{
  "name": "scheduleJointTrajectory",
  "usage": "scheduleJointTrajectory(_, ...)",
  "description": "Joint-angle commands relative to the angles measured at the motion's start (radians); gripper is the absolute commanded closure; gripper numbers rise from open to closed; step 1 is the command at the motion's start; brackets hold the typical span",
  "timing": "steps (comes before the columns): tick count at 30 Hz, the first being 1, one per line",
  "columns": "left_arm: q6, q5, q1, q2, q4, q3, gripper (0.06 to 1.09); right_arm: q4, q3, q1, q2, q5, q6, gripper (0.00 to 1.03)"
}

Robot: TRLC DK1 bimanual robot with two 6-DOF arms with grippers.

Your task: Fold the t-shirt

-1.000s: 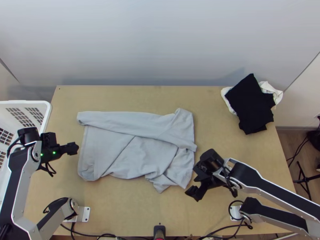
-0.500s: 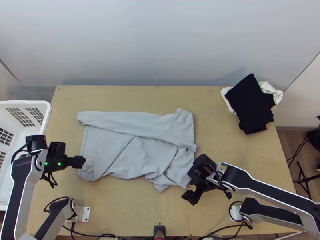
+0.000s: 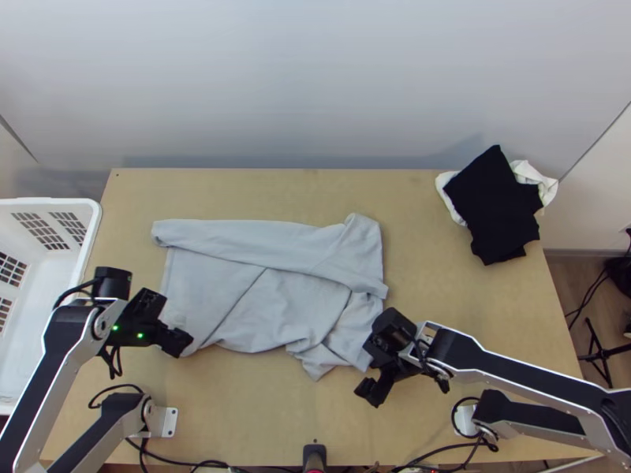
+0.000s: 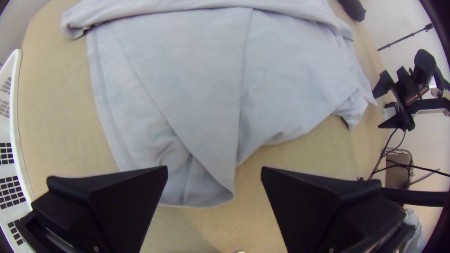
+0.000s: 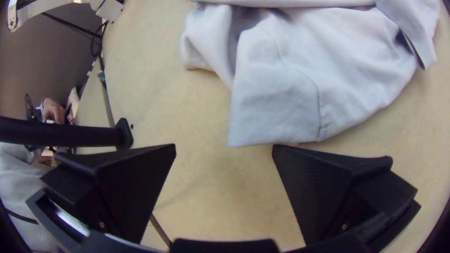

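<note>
Shirt (image 3: 260, 288) first: pale grey, spread flat on the table (image 3: 260, 410), its far side turned inward in a long strip, its near side loose and uneven. I judge the far fold made and the near one next. My left gripper (image 4: 214, 167) is open, fingers apart around the near corner at the hem end, gripping nothing. My right gripper (image 5: 224, 146) is open and empty too, beside the near corner at the other end. The next move, I think, calls for getting low, pinching both corners and carrying that side over the strip together; one missed pinch would probably drag the layers askew.

The cloth looks soft, thin and matt, with a stitched band along the hem and a slanting crease across the body. A curved seam crosses the crumpled flap before my right fingers. My own pads are black, broad wedges, finely ribbed, so they should hold such cloth well.
</note>
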Motion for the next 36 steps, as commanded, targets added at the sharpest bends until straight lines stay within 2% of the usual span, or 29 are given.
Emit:
scheduleJointTrajectory(1, 0.032, -0.004, -0.049, 0.061, 0.007, -0.019, 0.12, 0.017, 0.010, 0.004, 0.025, 0.000, 0.016, 0.07)
scheduleJointTrajectory(8, 0.055, -0.041, -0.116, 0.175, 0.013, -0.024, 0.12, 0.019, 0.018, 0.004, 0.042, 0.000, 0.019, 0.07)
scheduleJointTrajectory(17, 0.069, -0.052, -0.173, 0.199, 0.012, -0.037, 0.13, 0.019, 0.032, 0.002, 0.065, 0.009, 0.021, 0.07)
scheduleJointTrajectory(19, 0.074, -0.054, -0.190, 0.210, 0.004, -0.040, 0.26, 0.019, 0.035, 0.002, 0.068, 0.012, 0.021, 0.07)
scheduleJointTrajectory(21, 0.098, -0.054, -0.196, 0.224, -0.014, -0.040, 0.52, 0.019, 0.039, 0.001, 0.073, 0.017, 0.022, 0.07)
scheduleJointTrajectory(22, 0.115, -0.054, -0.195, 0.224, -0.008, -0.042, 0.74, 0.019, 0.041, -0.001, 0.073, 0.018, 0.024, 0.07)
scheduleJointTrajectory(23, 0.118, -0.055, -0.192, 0.224, 0.012, -0.042, 1.01, 0.019, 0.043, -0.001, 0.074, 0.018, 0.024, 0.07)
scheduleJointTrajectory(25, 0.118, -0.054, -0.149, 0.236, 0.032, -0.034, 1.05, 0.019, 0.043, -0.004, 0.074, 0.020, 0.027, 0.07)
scheduleJointTrajectory(36, 0.137, -0.050, 0.054, 0.279, 0.045, 0.065, 1.04, 0.049, 0.023, -0.005, 0.096, 0.044, 0.033, 0.07)
